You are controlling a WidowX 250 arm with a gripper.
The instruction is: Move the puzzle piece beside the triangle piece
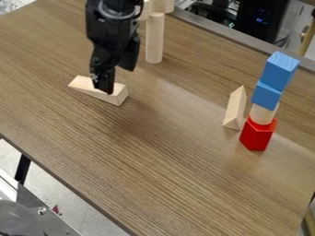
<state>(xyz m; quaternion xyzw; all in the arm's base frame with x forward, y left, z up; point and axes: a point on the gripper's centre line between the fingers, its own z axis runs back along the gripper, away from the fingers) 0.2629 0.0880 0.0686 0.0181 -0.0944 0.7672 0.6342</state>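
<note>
Fingers (pixel 105 79) stand apart, open, over the wooden wedge (pixel 117 96), which lies on the table (pixel 154 147) at upper left. Triangular wooden prism (pixel 235 109) is well apart, at right, near a stack: red block (pixel 256 135), pale cylinder (pixel 263 114), two blue blocks (pixel 278 70).

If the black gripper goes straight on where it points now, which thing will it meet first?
Most likely the pale wooden block at the tip of the gripper; whether they already touch is unclear from this angle.
</note>
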